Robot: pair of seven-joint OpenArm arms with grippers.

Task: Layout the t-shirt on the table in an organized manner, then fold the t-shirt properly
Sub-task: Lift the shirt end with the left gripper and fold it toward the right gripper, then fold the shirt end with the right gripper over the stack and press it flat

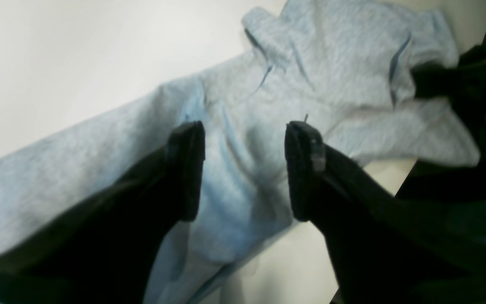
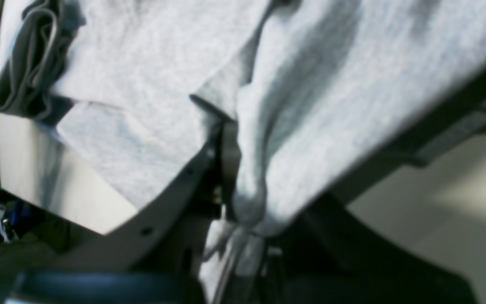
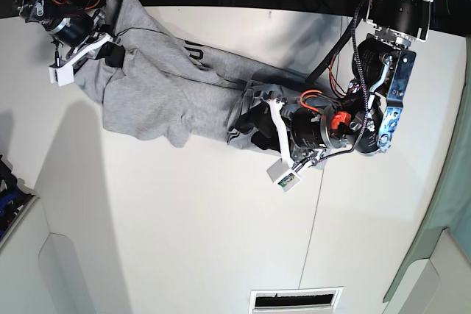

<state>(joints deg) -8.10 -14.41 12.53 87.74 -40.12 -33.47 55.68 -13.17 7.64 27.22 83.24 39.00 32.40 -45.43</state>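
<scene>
1. lay bunched in a long rumpled band on the table (image 3: 184, 233), the t-shirt (image 3: 165, 97): soft heather-grey knit, thick folds and ridges, stretched from one gripper to the other.
2. stood spread apart and released, the left gripper (image 1: 245, 169), its two dark blocky fingers (image 1: 186, 169) straddling a raised crease of cloth directly beneath them; nothing pinched.
3. clenched on the t-shirt, the right gripper (image 2: 230, 169), a wad of grey fabric gathered between its fingers and spilling down below them.
4. seen only from the base view: black lettering partly tucked into a fold between the grippers, a thin dark seam line in the smooth white tabletop below the left gripper.
5. seen only from the right wrist view: a rolled, layered hem edge off to the gripper's upper left, near the table's rim.
</scene>
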